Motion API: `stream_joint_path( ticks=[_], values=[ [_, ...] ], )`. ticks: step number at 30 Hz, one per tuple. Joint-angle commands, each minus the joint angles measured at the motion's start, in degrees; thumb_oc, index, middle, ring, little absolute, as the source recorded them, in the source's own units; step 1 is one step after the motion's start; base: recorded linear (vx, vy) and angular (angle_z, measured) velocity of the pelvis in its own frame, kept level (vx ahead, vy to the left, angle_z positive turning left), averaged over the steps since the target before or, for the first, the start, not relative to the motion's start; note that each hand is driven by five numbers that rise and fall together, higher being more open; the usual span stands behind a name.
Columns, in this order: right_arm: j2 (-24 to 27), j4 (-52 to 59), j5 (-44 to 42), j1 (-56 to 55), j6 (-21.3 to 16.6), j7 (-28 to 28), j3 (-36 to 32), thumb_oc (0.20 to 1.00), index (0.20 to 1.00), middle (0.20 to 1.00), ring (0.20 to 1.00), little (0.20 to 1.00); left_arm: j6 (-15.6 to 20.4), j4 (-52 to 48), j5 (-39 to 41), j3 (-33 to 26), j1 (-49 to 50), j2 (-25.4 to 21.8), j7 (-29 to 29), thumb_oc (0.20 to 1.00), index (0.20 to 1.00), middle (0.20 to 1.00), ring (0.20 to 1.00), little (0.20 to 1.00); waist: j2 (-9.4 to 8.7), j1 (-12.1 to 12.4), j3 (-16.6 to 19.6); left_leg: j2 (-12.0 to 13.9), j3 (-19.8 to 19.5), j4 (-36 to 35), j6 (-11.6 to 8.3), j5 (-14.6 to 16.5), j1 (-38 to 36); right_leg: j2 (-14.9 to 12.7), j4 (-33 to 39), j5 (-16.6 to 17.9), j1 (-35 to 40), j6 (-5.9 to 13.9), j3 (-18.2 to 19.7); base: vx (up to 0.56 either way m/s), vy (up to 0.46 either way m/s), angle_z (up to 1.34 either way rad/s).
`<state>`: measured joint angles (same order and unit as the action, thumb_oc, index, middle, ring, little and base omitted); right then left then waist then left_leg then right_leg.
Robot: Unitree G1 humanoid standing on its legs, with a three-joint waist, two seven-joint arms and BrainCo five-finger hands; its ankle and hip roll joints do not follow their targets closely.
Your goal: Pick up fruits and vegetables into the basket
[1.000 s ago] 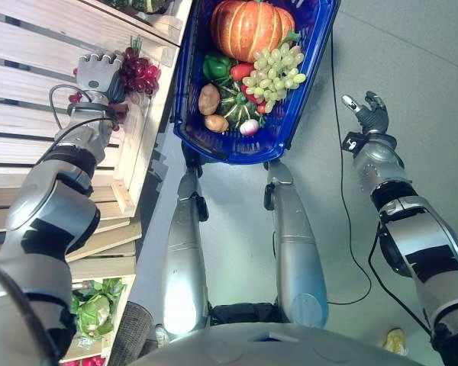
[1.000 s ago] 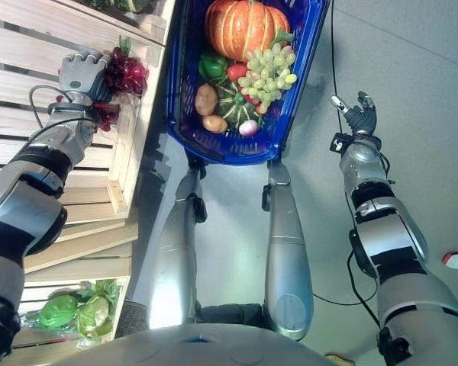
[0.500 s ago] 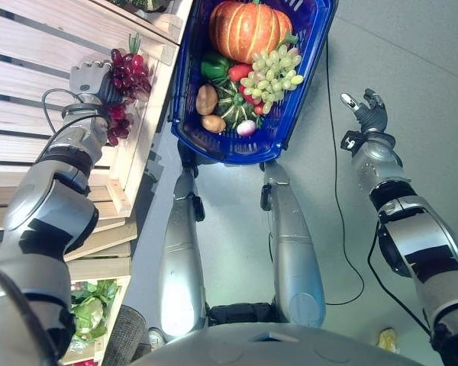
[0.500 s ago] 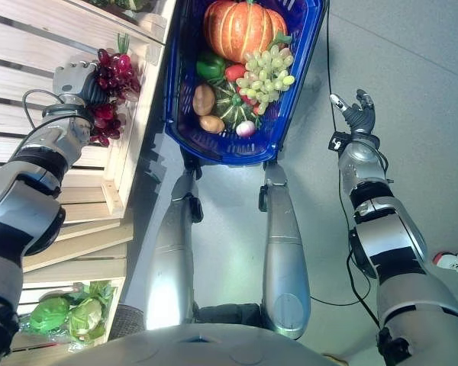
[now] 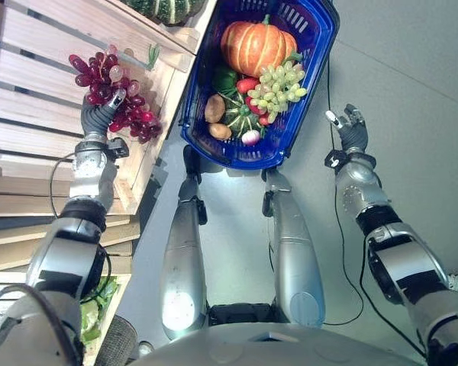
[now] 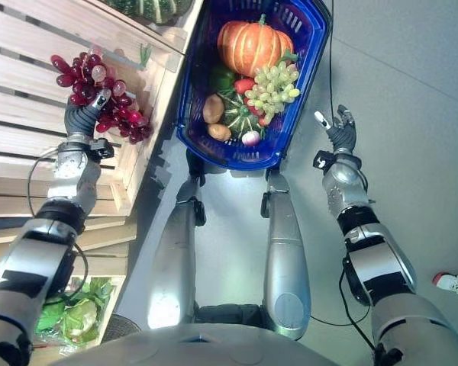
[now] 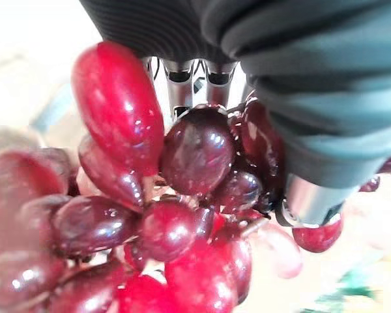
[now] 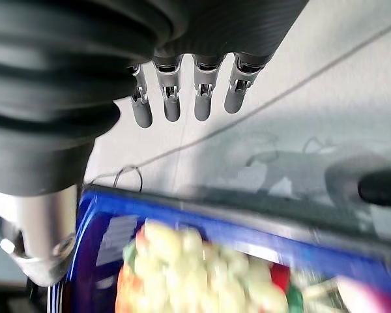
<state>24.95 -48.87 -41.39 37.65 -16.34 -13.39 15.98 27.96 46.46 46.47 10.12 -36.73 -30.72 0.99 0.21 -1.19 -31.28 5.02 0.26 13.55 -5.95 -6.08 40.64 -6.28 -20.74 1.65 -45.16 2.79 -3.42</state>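
The left hand point(image 5: 99, 116) is clamped on a bunch of red grapes point(image 5: 114, 103), its dark-tipped fingers curled into the cluster; in the left wrist view the glossy red grapes point(image 7: 176, 215) press right against the fingers point(image 7: 179, 85) and thumb. The bunch is held up above the slatted wooden crate point(image 5: 38, 91), which stands just beside the blue basket point(image 5: 206, 133), on the robot's left of it. The whole cluster is still inside the crate's edge nearest the basket, short of the basket's rim.

The blue basket sits on the grey floor point(image 5: 412, 91) and already holds produce. An orange pumpkin point(image 5: 258, 47) fills its far end. A bunch of green grapes point(image 5: 278, 85) lies just in front of the pumpkin, toward the basket's right wall. A green pepper point(image 5: 225, 78) rests against the left wall with a red pepper point(image 5: 246, 85) touching it. A small striped green squash point(image 5: 238, 116) sits near the middle, with two brown potatoes point(image 5: 214, 109) beside it toward the left wall and a small pink-and-white radish point(image 5: 250, 137) at the near end.

The right hand point(image 5: 352, 130) hangs over the floor well to the right of the basket, fingers apart and relaxed, holding nothing; its wrist view shows straight fingers point(image 8: 182, 98) with the basket's rim point(image 8: 247, 222) past them.

A dark green striped squash point(image 5: 164, 8) lies at the far corner of the crate, just beside the basket. Leafy greens point(image 6: 76, 309) sit in a lower crate, near and well to the left of the basket.
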Motion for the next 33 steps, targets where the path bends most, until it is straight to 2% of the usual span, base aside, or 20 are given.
stream_joint_path(
  ticks=[1,4,9,12,16,21,27,33],
  values=[
    [0.1,5.5,1.4,-2.8,-3.7,1.9,-1.8,1.000,1.000,1.000,1.000,1.000,8.9,-5.7,9.0,-4.7,1.2,2.1,7.7,0.200,0.200,0.200,0.200,0.200,0.69,1.2,1.5,-5.9,0.0,1.3,3.04,5.2,-1.2,2.9,-1.4,-6.2,4.8,-0.42,-5.4,0.02,-0.038,0.07],
    [-0.3,9.7,2.6,-4.3,-5.0,2.7,-1.6,1.000,1.000,1.000,1.000,1.000,11.0,-10.9,12.9,-6.5,2.8,3.7,12.3,0.200,0.200,0.200,0.200,0.200,0.84,1.4,1.5,-6.2,-0.1,1.3,3.11,5.6,-2.2,2.6,-1.6,-6.7,5.9,-0.58,-5.8,0.01,-0.009,0.02],
    [-0.3,15.9,5.4,-5.3,-4.3,3.4,-1.7,1.000,1.000,1.000,1.000,1.000,12.8,-17.4,9.9,-7.1,3.8,5.1,13.1,0.200,0.200,0.200,0.200,0.200,1.03,1.5,1.5,-6.3,-0.1,1.4,3.17,5.6,-2.9,2.3,-1.7,-6.9,6.7,-0.67,-6.0,0.00,0.000,0.00],
    [0.2,21.7,10.5,-6.8,-4.6,3.2,-1.4,1.000,1.000,1.000,1.000,1.000,13.0,-23.7,6.8,-6.9,3.9,4.8,12.6,0.200,0.200,0.200,0.200,0.200,1.11,1.4,1.5,-6.2,0.2,1.4,3.32,5.7,-3.1,2.1,-1.8,-7.1,7.1,-0.74,-5.9,0.00,0.000,0.00],
    [0.4,29.0,19.2,-7.8,-4.7,1.5,-0.3,1.000,1.000,1.000,1.000,1.000,12.2,-31.1,2.0,-5.7,3.5,4.1,10.6,0.200,0.200,0.200,0.200,0.200,1.12,1.1,1.5,-6.1,0.5,1.1,3.50,5.5,-3.5,2.2,-1.7,-7.1,7.4,-0.66,-5.9,0.00,0.000,0.00],
    [1.7,36.2,27.7,-6.9,-3.0,0.7,1.8,1.000,1.000,1.000,1.000,1.000,10.2,-37.5,-4.0,-3.9,2.0,3.6,7.4,0.200,0.200,0.200,0.200,0.200,1.31,0.6,1.5,-6.0,1.0,1.0,3.54,5.4,-3.9,2.1,-1.7,-7.0,7.7,-0.63,-5.7,0.00,0.002,-0.01],
    [3.5,43.9,30.9,-5.2,-1.7,4.5,3.5,1.000,1.000,1.000,1.000,1.000,7.5,-43.0,-6.9,-2.3,0.4,2.4,6.6,0.200,0.200,0.200,0.200,0.200,1.47,0.3,1.5,-5.8,1.6,1.2,3.47,5.4,-4.2,2.0,-1.7,-7.1,7.9,-0.67,-5.5,0.00,0.000,0.00],
    [4.3,48.7,31.7,-2.7,-0.8,6.1,5.7,1.000,1.000,1.000,1.000,1.000,6.7,-45.7,-8.1,-0.4,-0.9,2.4,7.4,0.200,0.200,0.200,0.200,0.200,1.60,0.2,1.5,-5.7,2.1,1.4,3.49,5.5,-4.3,1.9,-1.6,-7.1,8.1,-0.78,-5.2,0.00,0.000,0.00]
  ],
)
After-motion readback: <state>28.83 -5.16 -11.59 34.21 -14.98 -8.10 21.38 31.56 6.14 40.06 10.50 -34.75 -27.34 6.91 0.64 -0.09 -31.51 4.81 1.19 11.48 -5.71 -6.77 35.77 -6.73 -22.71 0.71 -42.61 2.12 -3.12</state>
